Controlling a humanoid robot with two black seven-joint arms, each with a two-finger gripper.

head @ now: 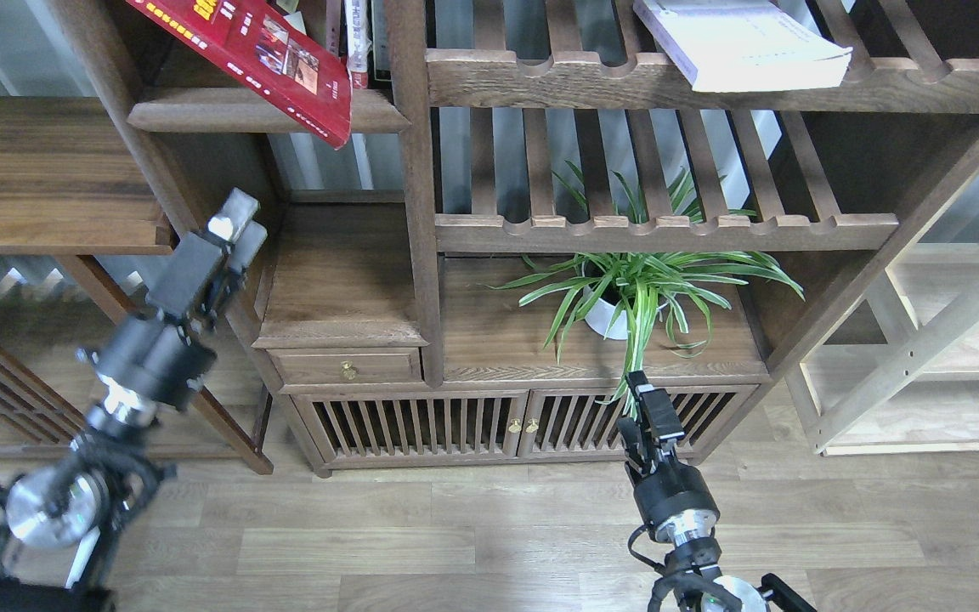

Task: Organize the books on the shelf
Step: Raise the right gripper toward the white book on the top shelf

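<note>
A dark red book (264, 55) with small photos lies tilted on the solid dark shelf (200, 112) at the top left, its lower corner hanging over the rounded front edge. A thick white book (740, 42) lies flat on the upper slatted rack at the top right. My left gripper (239, 228) hangs well below the red book, beside the bookcase's left post, fingers close together and holding nothing. My right gripper (647, 398) is low in front of the cabinet doors, dark and narrow, and holds nothing.
Thin book spines (358, 42) stand upright behind the red book. A potted spider plant (625, 293) sits on the cabinet top just above my right gripper. A small drawer (348, 365) and slatted doors (421, 425) lie below. A side table (48, 178) stands to the left.
</note>
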